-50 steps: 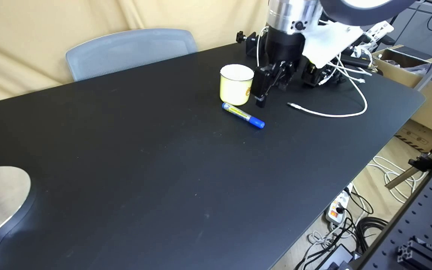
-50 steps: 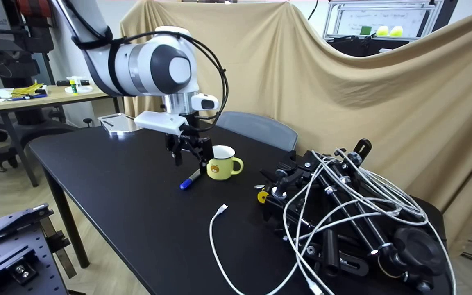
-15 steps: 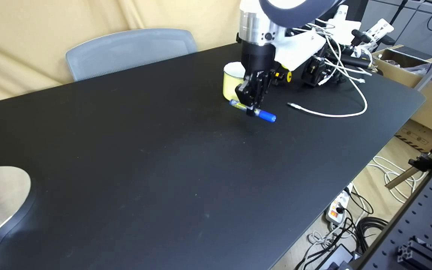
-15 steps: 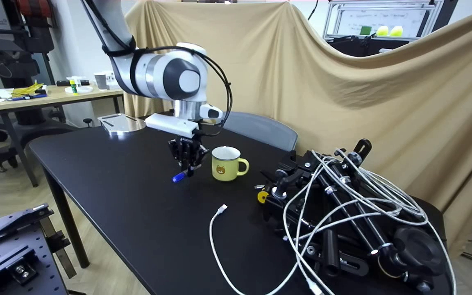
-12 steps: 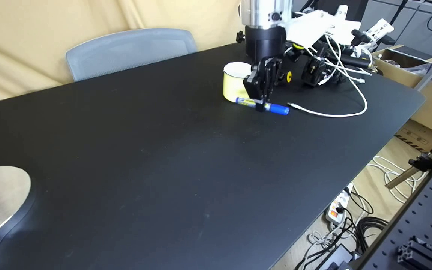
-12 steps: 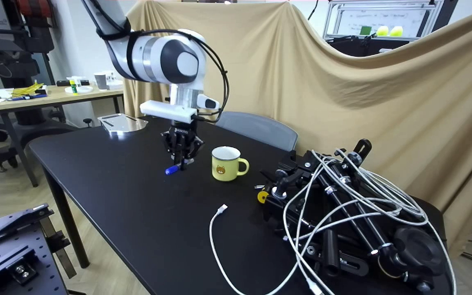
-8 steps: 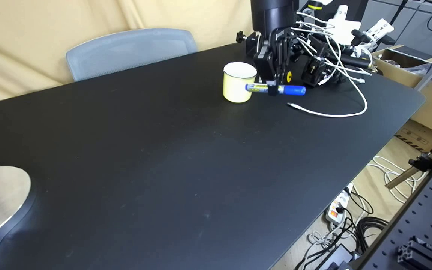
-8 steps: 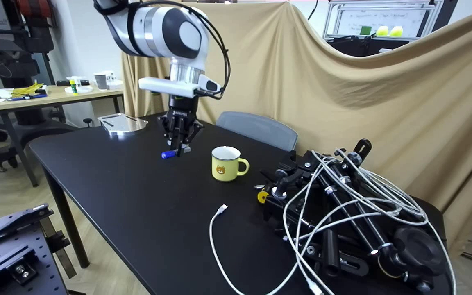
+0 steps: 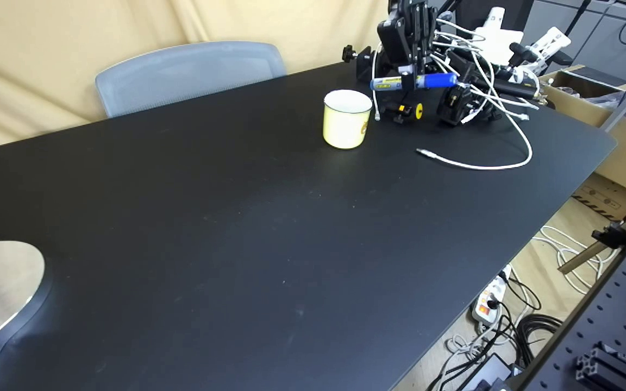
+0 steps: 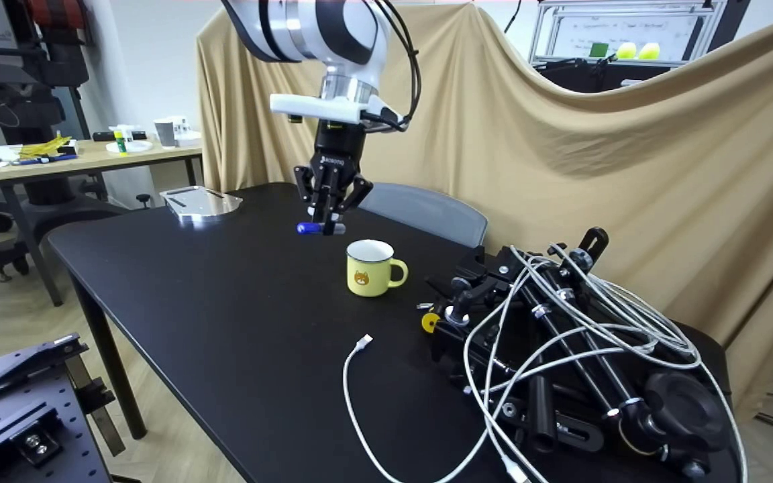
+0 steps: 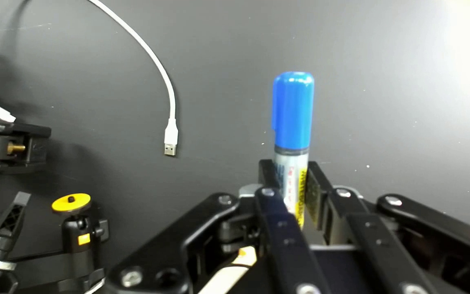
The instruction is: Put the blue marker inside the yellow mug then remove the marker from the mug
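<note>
The blue marker (image 11: 293, 110) is clamped crosswise in my gripper (image 11: 291, 175), its blue cap sticking out beyond the fingertips in the wrist view. Both fingers (image 11: 315, 196) press on its pale, yellow-labelled barrel. In both exterior views the marker (image 9: 439, 80) lies roughly level, off the table, with my gripper (image 10: 327, 227) shut around its middle. The yellow mug (image 10: 368, 276) stands upright on the black table, lower than the marker and off to one side of it. A piece of the mug (image 11: 229, 271) shows behind the finger linkage in the wrist view; its inside is mostly hidden.
Black stands and clamps (image 10: 547, 376) draped with white cables crowd the table near the mug. A loose white cable (image 9: 487, 166) curves across the tabletop. At the far end lies a silver plate (image 10: 200, 202). A grey chair (image 9: 193, 76) backs onto the table's edge.
Earlier the marker lay on the table beside the mug; my gripper then held it low. Over the last second it rose clear of the table. The mug stayed put during that second.
</note>
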### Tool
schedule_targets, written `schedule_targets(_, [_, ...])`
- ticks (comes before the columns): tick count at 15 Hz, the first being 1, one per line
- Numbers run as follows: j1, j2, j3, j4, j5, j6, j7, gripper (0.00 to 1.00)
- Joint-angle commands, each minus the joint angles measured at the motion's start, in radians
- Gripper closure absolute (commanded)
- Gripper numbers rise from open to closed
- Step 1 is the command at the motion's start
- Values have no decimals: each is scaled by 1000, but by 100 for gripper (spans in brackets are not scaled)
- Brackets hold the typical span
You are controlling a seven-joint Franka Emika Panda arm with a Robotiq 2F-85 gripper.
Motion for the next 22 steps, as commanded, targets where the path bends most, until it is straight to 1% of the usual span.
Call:
schedule_targets(1, [-10, 102, -11, 141, -7, -95, 8, 95])
schedule_targets(7, [-18, 248, -26, 305, -4, -185, 15, 95])
schedule_targets(12, [-17, 339, -27, 402, -12, -177, 4, 95])
schedule_targets(18, [-16, 412, -25, 492, -7, -181, 1, 95])
schedule_targets(19, [-16, 420, -25, 502, -6, -182, 2, 58])
schedule_targets(22, [-16, 438, -25, 525, -5, -180, 2, 40])
